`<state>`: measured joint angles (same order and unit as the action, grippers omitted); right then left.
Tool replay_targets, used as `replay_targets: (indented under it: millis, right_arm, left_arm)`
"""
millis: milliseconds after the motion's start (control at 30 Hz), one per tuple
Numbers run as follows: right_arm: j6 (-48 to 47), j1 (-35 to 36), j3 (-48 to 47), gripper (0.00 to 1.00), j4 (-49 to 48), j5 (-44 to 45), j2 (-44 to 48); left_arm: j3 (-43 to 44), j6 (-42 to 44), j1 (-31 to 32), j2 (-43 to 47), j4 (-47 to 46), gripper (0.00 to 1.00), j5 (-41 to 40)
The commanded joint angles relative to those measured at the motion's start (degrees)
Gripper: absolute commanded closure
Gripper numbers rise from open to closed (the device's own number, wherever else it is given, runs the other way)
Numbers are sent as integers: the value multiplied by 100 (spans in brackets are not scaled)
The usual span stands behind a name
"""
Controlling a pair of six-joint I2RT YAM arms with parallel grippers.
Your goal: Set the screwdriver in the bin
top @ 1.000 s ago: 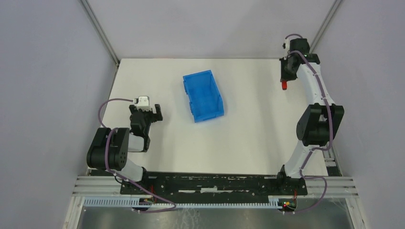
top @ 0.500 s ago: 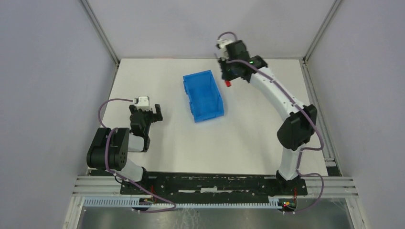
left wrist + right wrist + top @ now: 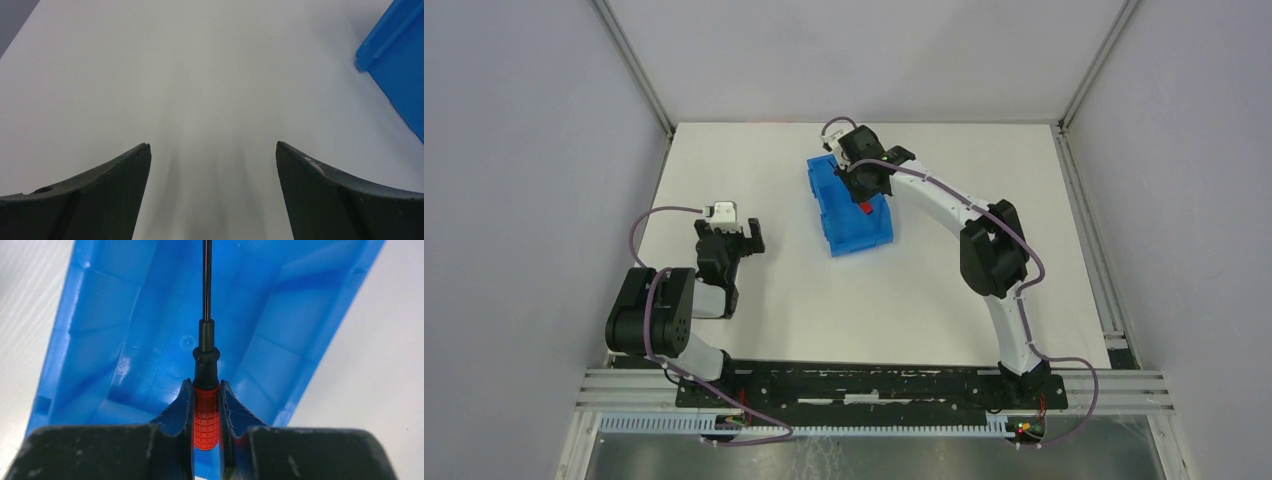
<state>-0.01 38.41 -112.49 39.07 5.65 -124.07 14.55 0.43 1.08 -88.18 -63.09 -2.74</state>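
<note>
The screwdriver is pinched by its red handle between the fingers of the right gripper. Its black shaft runs straight toward 12 o'clock in the wrist view, above the floor of the blue bin. Whether the tip touches the plastic cannot be told. From above, the red handle shows inside the bin's outline, toward its 3 o'clock wall.

The right arm rises from its base at 5 o'clock on the bench and bends at an elbow near 3 o'clock. Its white forearm then stretches toward 11 o'clock, which puts the right gripper over the bin's far half, angled downward.

In the wrist view the bin's walls flank the shaft at 9 and 3 o'clock, and the 3 o'clock rim lies closer to the fingers. White bench shows beyond both walls.

The bin sits near 12 o'clock of the bench centre, well apart from every bench edge. The left gripper is at 9 o'clock, well apart from the bin, with the arm folded back. Its fingers are spread wide over bare bench, holding nothing. The bin's corner appears at 2 o'clock of that view.
</note>
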Motion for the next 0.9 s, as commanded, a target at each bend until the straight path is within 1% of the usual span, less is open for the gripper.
replay_targets:
  millis: [0, 33, 67, 167, 200, 300, 333, 367, 400, 433, 500, 567, 667, 733, 800, 867]
  right_arm:
    - [-79, 77, 55, 79, -310, 65, -158]
    - [-61, 89, 36, 70, -308, 38, -179]
    - [-29, 85, -15, 63, -290, 49, -187]
    - [-8, 81, -312, 49, -164, 231, -128]
    - [-8, 86, -476, 46, -117, 316, -61]
    - [-8, 81, -694, 42, -184, 531, 365]
    - [-8, 87, -712, 40, -227, 587, 535]
    - [-35, 70, -698, 34, -272, 653, 758]
    - [-91, 40, -679, 24, -295, 700, 956]
    - [-139, 2, -609, 3, -327, 784, 1207]
    - [-239, -180, -307, 2, -465, 806, 1747]
    - [-296, -483, 245, 2, -741, 604, 2376]
    - [-217, -1150, 1113, 2, -1048, 219, 3163]
    - [-12, -1658, 1962, 2, -1365, 200, 3734]
    - [380, -2110, 2919, 2, -1870, 558, 4350]
    - [453, -2323, 4155, 2, -2775, 1300, 5014]
  left_arm:
    - [22, -181, 6, 64, -221, 0, -24]
    - [22, -183, 6, 64, -221, 0, -20]
    - [22, -183, 6, 64, -221, 0, -24]
    - [22, -183, 6, 64, -221, 0, -24]
    - [22, -183, 6, 64, -221, 0, -18]
    - [22, -183, 6, 64, -221, 0, -24]
    - [22, -183, 6, 64, -221, 0, -18]
    - [22, -181, 6, 64, -221, 0, -19]
    - [22, -183, 4, 64, -221, 0, -25]
    - [22, -183, 6, 62, -221, 0, -22]
    - [22, -183, 6, 64, -221, 0, -16]
    - [22, -183, 6, 64, -221, 0, -16]
    - [22, -179, 6, 61, -221, 0, -25]
    - [22, -183, 6, 65, -223, 0, -20]
    - [22, -183, 7, 65, -222, 0, -31]
    - [22, -179, 5, 65, -221, 0, -27]
